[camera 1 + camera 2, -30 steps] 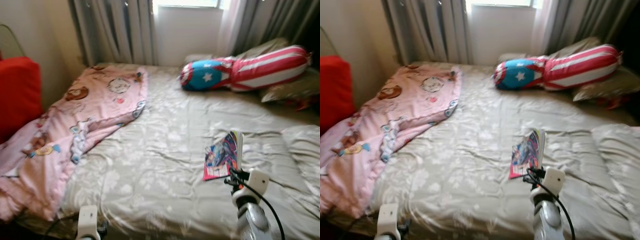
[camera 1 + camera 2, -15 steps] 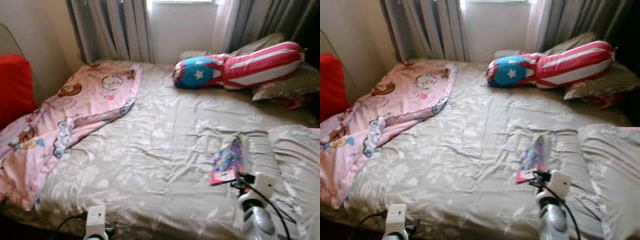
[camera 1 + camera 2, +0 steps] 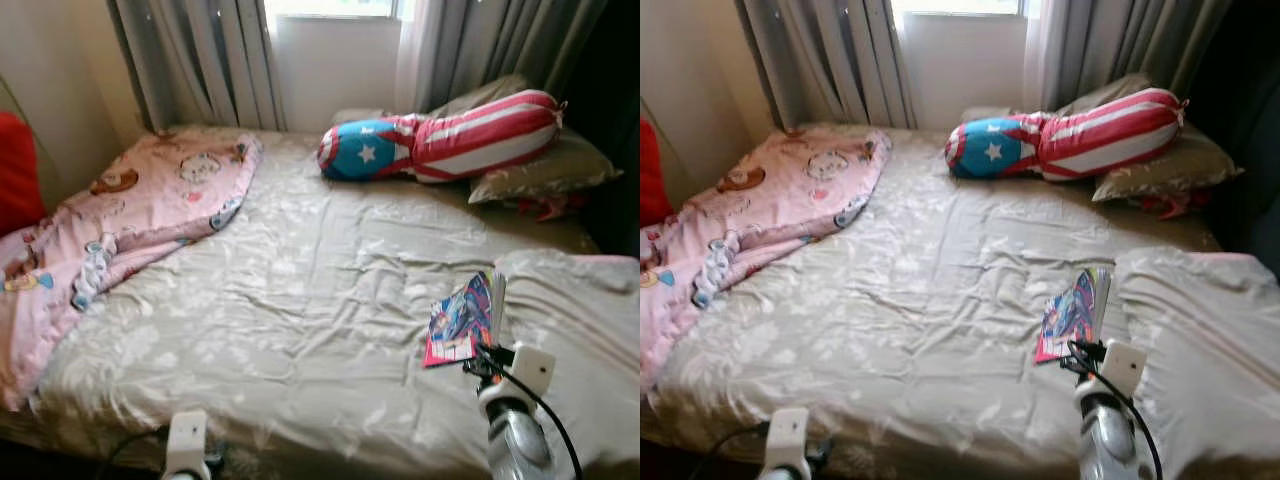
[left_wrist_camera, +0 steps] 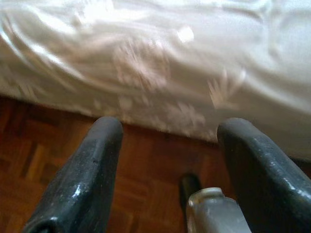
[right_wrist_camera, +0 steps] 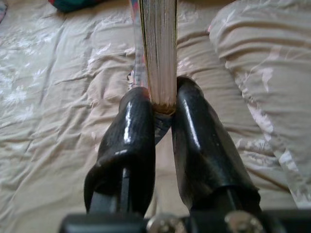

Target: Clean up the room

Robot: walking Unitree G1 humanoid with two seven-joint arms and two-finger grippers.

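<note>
Now right end effector raised over bed, pinching book upright

We see grey curtains at eleven and one o'clock, flanking a bright window at twelve. A cream wall stands at ten o'clock, with a red cushion against it at nine. Brown parquet floor runs under the bed's edge.
</note>
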